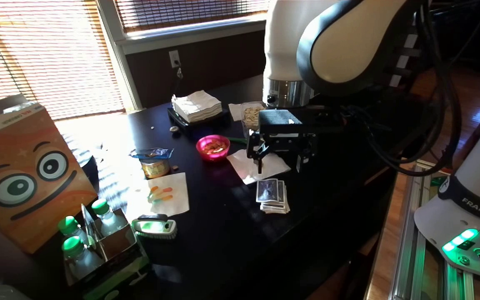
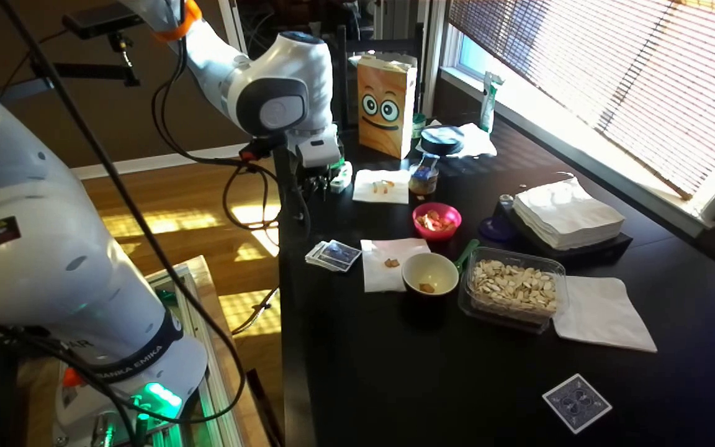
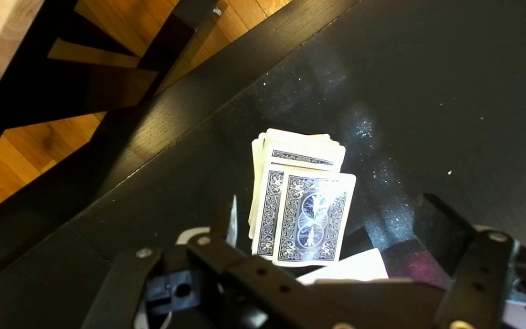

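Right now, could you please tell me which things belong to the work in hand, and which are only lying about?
In the work, judging by nearness:
gripper, open and holding nothing
stack of cards, nearest the gripper

Apparently just lying about:
pink bowl
orange box
napkin stack
brush

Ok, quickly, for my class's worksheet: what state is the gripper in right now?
Gripper: open, holding nothing; the cards lie below it.
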Action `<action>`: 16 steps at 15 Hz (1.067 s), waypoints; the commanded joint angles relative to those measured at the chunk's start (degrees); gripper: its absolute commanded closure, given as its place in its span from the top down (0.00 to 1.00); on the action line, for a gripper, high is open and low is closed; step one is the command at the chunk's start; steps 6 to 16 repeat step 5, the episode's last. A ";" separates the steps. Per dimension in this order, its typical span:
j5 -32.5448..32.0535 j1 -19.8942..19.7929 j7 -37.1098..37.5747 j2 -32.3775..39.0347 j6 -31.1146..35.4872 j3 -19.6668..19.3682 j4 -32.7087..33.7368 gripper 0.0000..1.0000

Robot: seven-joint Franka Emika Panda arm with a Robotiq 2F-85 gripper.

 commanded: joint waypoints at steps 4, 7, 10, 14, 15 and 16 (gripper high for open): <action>0.10 -1.46 0.02 -0.87 -0.60 1.40 -0.11 1.00; 0.08 -1.48 0.02 -0.87 -0.60 1.40 -0.11 1.00; 0.08 -1.48 0.02 -0.87 -0.60 1.40 -0.11 1.00; 0.08 -1.48 0.02 -0.87 -0.60 1.40 -0.11 1.00; 0.08 -1.48 0.02 -0.87 -0.60 1.40 -0.11 1.00; 0.08 -1.48 0.02 -0.87 -0.60 1.40 -0.11 1.00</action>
